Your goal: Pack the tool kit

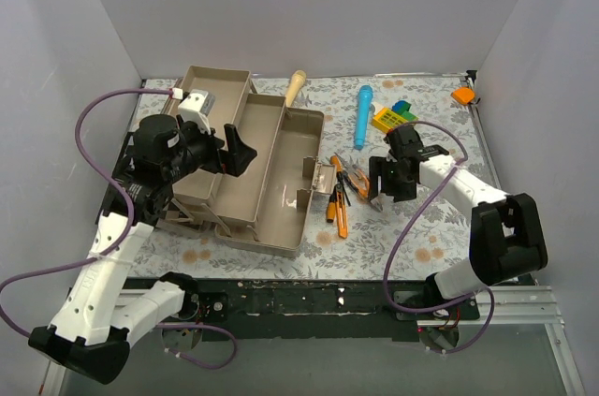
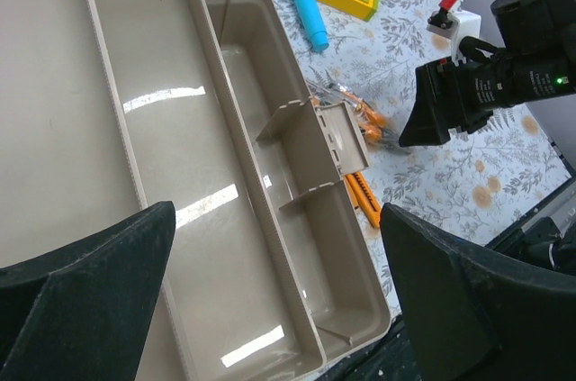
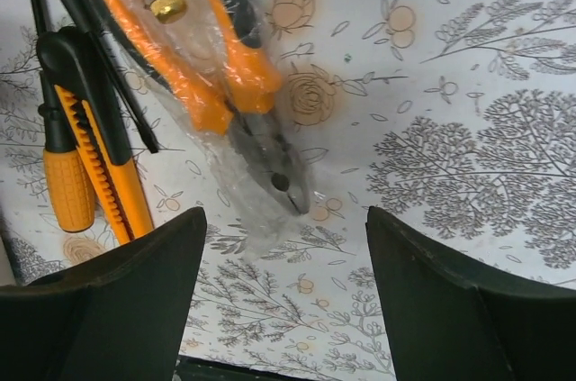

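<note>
The large tan plastic toolbox (image 1: 281, 199) lies open at nine o'clock, under the wide-open left gripper (image 1: 239, 148). At its three o'clock the right gripper (image 3: 285, 219), fingers apart, straddles the orange-handled plastic-wrapped steel pliers (image 3: 236, 75). This looks like the pick-up step, and the next move calls for lowering and clamping squarely.

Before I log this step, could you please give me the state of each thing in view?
Toolbox: open, trays folded out, visible compartments empty.
Pliers: bagged, closed, on the table.
Screwdrivers: on the table, unpacked.
Left gripper: jaws open, empty, over the toolbox.
Right gripper: jaws open, empty, over the pliers.
</note>
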Robot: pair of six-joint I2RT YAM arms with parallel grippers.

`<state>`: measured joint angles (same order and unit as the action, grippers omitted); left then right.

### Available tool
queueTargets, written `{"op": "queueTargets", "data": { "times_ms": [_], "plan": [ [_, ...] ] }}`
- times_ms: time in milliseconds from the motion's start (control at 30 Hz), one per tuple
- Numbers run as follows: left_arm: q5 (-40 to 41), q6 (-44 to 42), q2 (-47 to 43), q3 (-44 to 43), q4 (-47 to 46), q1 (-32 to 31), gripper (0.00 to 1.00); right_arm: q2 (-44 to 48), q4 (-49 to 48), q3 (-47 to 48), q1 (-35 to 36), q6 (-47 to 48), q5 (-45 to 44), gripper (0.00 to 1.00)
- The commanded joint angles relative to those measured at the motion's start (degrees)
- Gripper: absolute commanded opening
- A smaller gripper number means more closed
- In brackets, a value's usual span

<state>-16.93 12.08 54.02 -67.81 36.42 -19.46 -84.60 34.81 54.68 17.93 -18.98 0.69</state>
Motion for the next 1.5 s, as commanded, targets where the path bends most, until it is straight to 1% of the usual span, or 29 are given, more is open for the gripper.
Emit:
{"op": "queueTargets", "data": {
  "times_ms": [0, 67, 100, 233, 333, 400, 533, 633, 667, 700, 867, 967, 1000, 1200, 1333, 1467],
  "plan": [
    [0.14, -0.21, -1.02, -1.0, 3.56, 0.22, 0.98, -0.12, -6.41, -0.01, 2.54, -1.58, 0.28, 0.78],
    [0.75, -0.21, -0.67, -2.06, 4.79, 0.22, 0.98, -2.14, -6.86, 0.95, 3.68, -1.5, -0.42, 0.74],
    [0.93, -0.21, -0.41, -2.76, 5.49, 0.22, 0.98, -3.46, -6.68, 1.48, 4.3, -1.32, -2.86, 0.71],
    [1.11, -0.04, -0.58, -3.2, 6.38, 0.22, 0.98, -6.89, -6.77, 2.28, 6.76, -0.79, -4.11, 0.63],
    [1.37, -0.21, -1.11, -3.12, 7.17, 0.22, 0.98, -7.77, -6.59, 1.67, 9.04, -0.97, -5.87, 0.6],
    [1.72, -0.47, -1.37, -3.12, 7.69, 0.22, 0.98, -8.21, -6.86, 0.79, 9.75, -1.14, -5.96, 0.51],
    [2.25, -0.74, -1.9, -2.85, 8.31, 0.22, 0.98, -7.52, -6.6, -0.71, 11.15, -1.85, -5.87, 0.28],
    [2.43, -0.91, -2.16, -2.68, 8.49, 0.13, 0.98, -5.94, -5.2, -1.76, 12.12, -1.85, -5.7, 0.14],
    [2.6, -0.91, -2.16, -2.68, 8.57, 0.21, 0.98, -5.32, -4.49, -2.03, 12.56, -1.85, -5.7, 0.06],
    [2.6, -0.91, -2.25, -2.76, 8.66, 0.22, 0.98, -4.53, -3.61, -2.2, 13.0, -1.85, -5.26, 0.01],
    [2.78, -1.35, -2.25, -2.68, 8.66, 0.22, 0.98, 2.14, -0.27, -3.08, 15.2, -1.58, -2.54, 0.01],
    [3.22, -1.62, -2.43, -2.77, 9.01, 0.22, 0.98, 8.2, 2.1, -3.61, 15.46, -2.37, -1.13, 0.01],
    [3.22, -1.7, -2.43, -2.85, 9.1, 0.22, 0.98, 10.13, 3.06, -3.7, 15.46, -2.81, 0.87, 0.01],
    [3.04, -1.62, -2.95, -2.41, 8.75, 0.22, 0.98, 23.23, 7.46, -3.61, 15.46, -4.57, 2.74, 0.01],
    [2.6, -1.53, -2.96, -2.41, 8.75, 0.22, 0.98, 29.74, 8.26, -1.68, 15.46, -5.8, 3.35, 0.01],
    [2.6, -1.53, -3.39, -2.59, 9.1, 0.22, 0.98, 33.0, 8.35, 2.53, 15.46, -7.82, 4.76, 0.01]
  ]
}}
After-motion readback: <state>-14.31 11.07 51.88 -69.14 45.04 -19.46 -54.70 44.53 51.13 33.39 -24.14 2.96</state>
